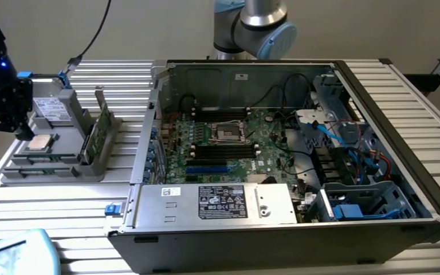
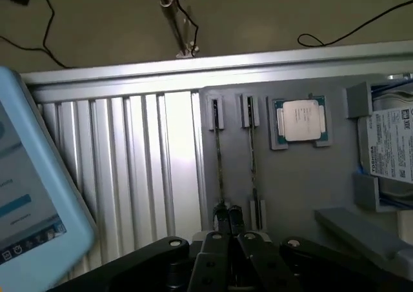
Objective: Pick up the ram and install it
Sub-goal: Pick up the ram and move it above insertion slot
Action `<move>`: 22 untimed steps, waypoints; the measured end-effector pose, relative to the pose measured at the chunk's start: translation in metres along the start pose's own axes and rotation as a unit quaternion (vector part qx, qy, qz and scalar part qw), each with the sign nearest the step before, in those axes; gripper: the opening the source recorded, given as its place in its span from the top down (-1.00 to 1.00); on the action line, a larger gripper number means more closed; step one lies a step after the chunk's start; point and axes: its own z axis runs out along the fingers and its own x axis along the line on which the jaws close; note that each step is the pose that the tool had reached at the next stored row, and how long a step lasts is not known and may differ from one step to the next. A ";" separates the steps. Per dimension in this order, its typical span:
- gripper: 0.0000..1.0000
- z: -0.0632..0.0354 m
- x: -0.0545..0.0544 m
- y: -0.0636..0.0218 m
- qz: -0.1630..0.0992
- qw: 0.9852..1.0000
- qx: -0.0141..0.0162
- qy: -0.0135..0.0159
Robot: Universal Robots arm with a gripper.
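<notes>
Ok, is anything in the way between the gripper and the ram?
Nothing visible does. The shut gripper is above one ram standing edgewise in the tray; the other stick and the processor chip lie off to one side.

A plain pale wall (image 1: pixel 158 28) stands behind. The ribbed metal bench (image 1: pixel 59 200) gleams under bright light.
</notes>
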 end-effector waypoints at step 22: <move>0.65 0.0005 0.000 -0.0001 -0.060 0.998 -0.003 0.003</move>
